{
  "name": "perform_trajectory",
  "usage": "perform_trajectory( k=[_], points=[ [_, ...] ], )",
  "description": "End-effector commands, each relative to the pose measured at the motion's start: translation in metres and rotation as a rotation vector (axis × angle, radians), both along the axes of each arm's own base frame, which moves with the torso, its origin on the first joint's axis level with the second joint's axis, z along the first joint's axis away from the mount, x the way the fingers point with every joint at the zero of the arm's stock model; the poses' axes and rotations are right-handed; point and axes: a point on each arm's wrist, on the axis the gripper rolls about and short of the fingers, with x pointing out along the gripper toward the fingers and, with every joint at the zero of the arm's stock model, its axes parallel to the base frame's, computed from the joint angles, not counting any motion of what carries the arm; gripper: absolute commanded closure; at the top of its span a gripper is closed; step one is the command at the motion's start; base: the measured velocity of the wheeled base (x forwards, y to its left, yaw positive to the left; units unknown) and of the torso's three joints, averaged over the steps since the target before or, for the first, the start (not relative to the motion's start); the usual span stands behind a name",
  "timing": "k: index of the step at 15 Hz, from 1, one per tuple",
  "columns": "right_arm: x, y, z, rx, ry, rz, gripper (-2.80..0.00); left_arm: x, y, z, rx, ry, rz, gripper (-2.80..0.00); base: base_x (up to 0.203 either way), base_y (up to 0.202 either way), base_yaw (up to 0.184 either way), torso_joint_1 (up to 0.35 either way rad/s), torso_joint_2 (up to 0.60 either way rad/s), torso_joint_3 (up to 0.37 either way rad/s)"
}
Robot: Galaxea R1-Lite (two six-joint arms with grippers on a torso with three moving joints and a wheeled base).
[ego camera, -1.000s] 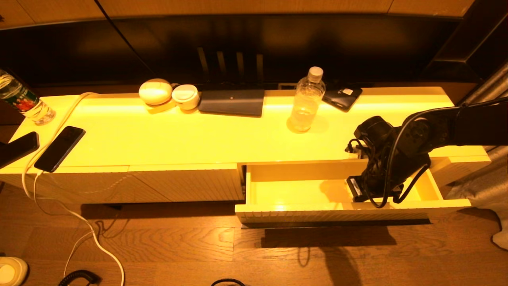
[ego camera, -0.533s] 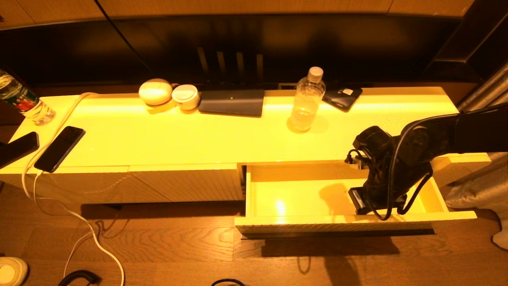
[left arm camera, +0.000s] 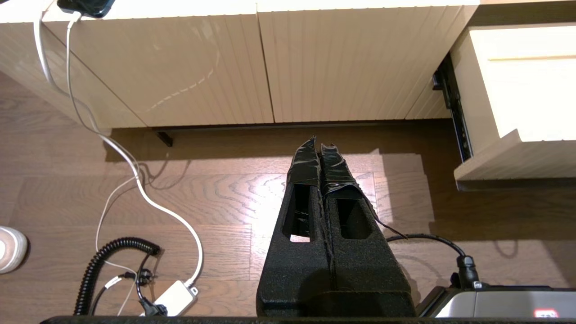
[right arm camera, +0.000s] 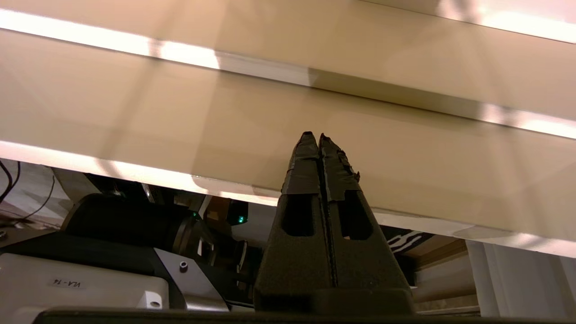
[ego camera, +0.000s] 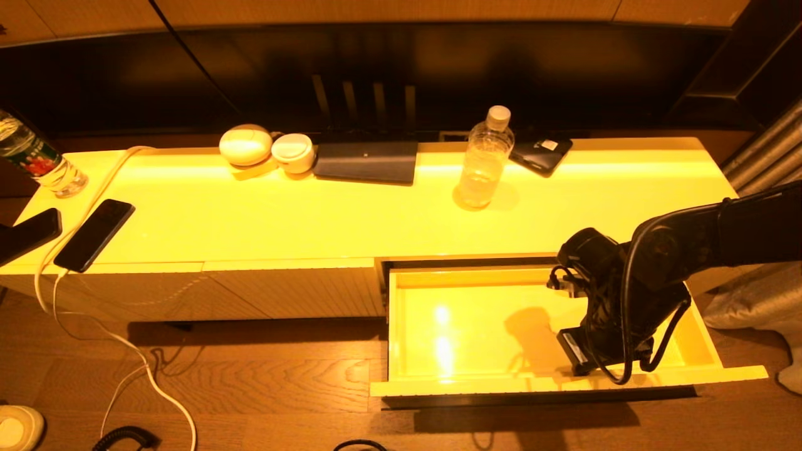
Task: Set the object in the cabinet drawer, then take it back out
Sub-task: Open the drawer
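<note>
1. Glossy pale interior of the cabinet drawer (ego camera: 476, 326) lies open beside the right gripper (right arm camera: 318, 137), which sits down inside the drawer's right part, close against the inner face of the front wall; its fingers are pressed together with nothing between them
2. Beyond the pincer toward the cabinet, the drawer floor is bare and bright with reflections; the side wall on the arm's outer side stands near, while the floor stretches wide toward the other side wall
3. Above and behind the pincer runs the long cabinet top (ego camera: 351, 219), a shiny yellow-lit slab; beneath the pincer and the drawer front is a wooden floor (ego camera: 282, 388)
4. The water bottle (ego camera: 484, 158) stands upright on the cabinet top, well apart from the right gripper, farther back toward the wall and off to its left, white cap on
5. Just to the right of the bottle lies a dark phone (ego camera: 540, 153); farther left along the back edge sit a dark flat pad (ego camera: 366, 161) and two round white items (ego camera: 266, 149)
6. The left gripper (left arm camera: 319, 146) hangs over the floor in front of the ribbed cabinet doors (left arm camera: 216, 67), fingers closed together and empty, with a white cable (left arm camera: 135, 180) on the boards nearby
</note>
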Motion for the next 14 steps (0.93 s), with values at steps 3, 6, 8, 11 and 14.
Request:
perform_trajectory(
  k=[3,6,8,11,14],
  points=[
    [-0.008,-0.002,-0.004,-0.013,0.04,0.002,0.0,0.0,0.0,-0.001,0.0,0.003,0.0,0.0,0.0,0.0,0.0,0.0,0.0,0.0],
    [-0.009,-0.003,0.005,-0.001,0.004,0.0,0.0,0.0,0.0,-0.001,0.0,0.003,-0.001,0.0,0.0,0.0,0.0,0.0,0.0,0.0],
    [-0.011,-0.004,0.018,0.015,-0.045,-0.002,0.0,0.0,0.0,-0.001,0.0,0.003,0.0,0.0,0.0,0.0,0.0,0.0,0.0,0.0],
    [-0.016,-0.018,0.073,0.092,-0.297,-0.038,0.0,0.0,0.0,-0.001,0.0,0.003,0.0,0.0,0.0,0.0,0.0,0.0,0.0,0.0],
    [-0.034,-0.034,0.12,0.11,-0.518,-0.075,0.0,0.0,0.0,-0.001,0.0,0.003,0.0,0.0,0.0,0.0,0.0,0.0,0.0,0.0]
  ],
)
